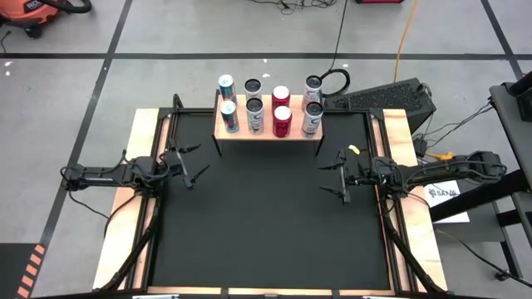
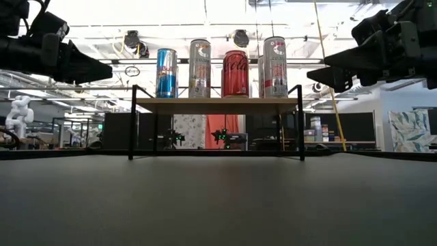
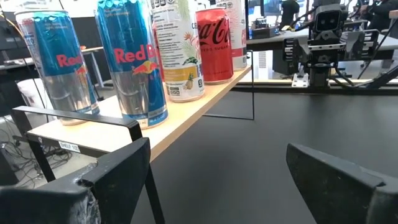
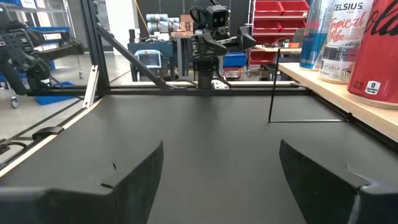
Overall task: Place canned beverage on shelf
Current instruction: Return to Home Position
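The shelf (image 1: 266,129), a light-wood board on thin black legs, stands at the table's far edge. Several cans stand upright on it in two rows: blue Red Bull cans (image 1: 229,115) at the left, then white ones (image 1: 254,115), red Coca-Cola cans (image 1: 283,121) and silver ones (image 1: 312,118). My left gripper (image 1: 193,164) hovers open over the mat, near and left of the shelf, pointing level toward the table's right. My right gripper (image 1: 337,178) hovers open near and right of the shelf, facing the left one. Nothing is between either pair of fingers (image 3: 124,168) (image 4: 137,168).
The black mat (image 1: 266,224) lies bare between the two grippers and toward the near edge. Wooden strips (image 1: 137,166) border the table. A small yellow thing (image 1: 353,149) lies by the right arm. A black case (image 1: 391,98) sits beyond the far right corner.
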`<action>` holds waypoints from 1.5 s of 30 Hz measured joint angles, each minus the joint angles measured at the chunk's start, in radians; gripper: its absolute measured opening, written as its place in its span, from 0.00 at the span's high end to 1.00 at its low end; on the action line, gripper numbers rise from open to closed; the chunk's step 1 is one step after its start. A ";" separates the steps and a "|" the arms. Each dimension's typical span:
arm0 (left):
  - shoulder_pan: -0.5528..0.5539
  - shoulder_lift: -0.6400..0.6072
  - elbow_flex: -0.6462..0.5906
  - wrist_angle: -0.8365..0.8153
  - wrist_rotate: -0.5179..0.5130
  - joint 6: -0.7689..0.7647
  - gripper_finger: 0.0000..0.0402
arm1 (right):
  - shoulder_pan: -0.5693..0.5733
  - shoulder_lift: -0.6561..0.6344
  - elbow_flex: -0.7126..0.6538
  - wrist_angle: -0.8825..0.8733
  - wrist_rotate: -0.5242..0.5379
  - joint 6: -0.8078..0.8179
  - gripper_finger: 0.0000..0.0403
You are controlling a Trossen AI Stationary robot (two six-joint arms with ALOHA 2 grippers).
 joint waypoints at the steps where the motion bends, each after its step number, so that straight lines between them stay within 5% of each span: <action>1: 0.000 0.000 0.000 0.000 0.000 0.000 0.05 | 0.000 0.000 0.000 -0.001 0.000 0.000 0.24; 16: 0.000 0.000 0.000 0.000 0.000 0.000 0.05 | 0.000 -0.023 0.000 -0.009 0.000 0.000 0.24; 45: 0.000 0.000 0.000 0.000 0.000 0.000 0.05 | 0.000 -0.526 0.000 -0.085 0.000 0.000 0.24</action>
